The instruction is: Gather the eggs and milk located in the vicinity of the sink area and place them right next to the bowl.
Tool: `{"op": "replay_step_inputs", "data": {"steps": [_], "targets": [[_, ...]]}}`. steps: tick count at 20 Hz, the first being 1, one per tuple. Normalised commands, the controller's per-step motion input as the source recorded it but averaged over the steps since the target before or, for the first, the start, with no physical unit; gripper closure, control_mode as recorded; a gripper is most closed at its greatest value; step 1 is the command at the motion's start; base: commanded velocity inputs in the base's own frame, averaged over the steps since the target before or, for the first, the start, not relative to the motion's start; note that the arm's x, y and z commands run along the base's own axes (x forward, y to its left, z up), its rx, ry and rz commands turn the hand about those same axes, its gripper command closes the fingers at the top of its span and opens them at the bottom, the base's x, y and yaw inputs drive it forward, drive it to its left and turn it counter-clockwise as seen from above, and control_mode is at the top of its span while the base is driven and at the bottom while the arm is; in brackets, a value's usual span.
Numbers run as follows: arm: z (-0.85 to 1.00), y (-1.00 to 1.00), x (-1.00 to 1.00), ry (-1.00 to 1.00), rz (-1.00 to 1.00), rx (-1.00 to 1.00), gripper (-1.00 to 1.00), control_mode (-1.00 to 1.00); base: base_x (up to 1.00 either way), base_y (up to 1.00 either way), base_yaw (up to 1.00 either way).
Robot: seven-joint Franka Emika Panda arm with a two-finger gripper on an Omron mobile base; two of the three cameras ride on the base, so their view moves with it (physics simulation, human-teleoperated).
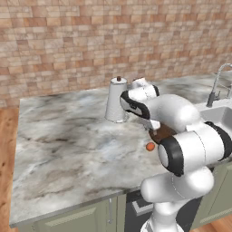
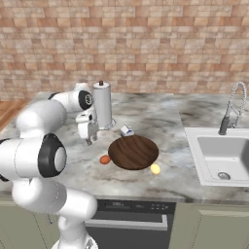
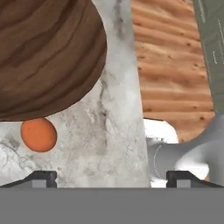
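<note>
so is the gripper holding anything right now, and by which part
Nothing is held. The gripper hangs with its jaws wide apart above the counter, beside the bowl; the egg lies loose on the marble next to the bowl.

My two base cameras look down from behind, left and right, sharing the bowl (image 2: 133, 151); my hand camera hangs close above it.
</note>
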Motion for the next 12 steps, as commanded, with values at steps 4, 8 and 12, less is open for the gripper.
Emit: {"op": "replay_step_inputs", "data": {"steps": [4, 8, 12], "targets": [[0.04, 0.00, -0.87, 0.00, -0.03, 0.44, -1.00, -1.00, 0.00, 0.00, 0.00], [0.00, 0.01, -0.98, -0.04, 0.00, 0.24, -1.00, -1.00, 0.00, 0.00, 0.00], [0.00, 0.05, -0.77, -0.12, 0.00, 0.01, -1.00, -1.00, 0.00, 0.00, 0.00]]}}
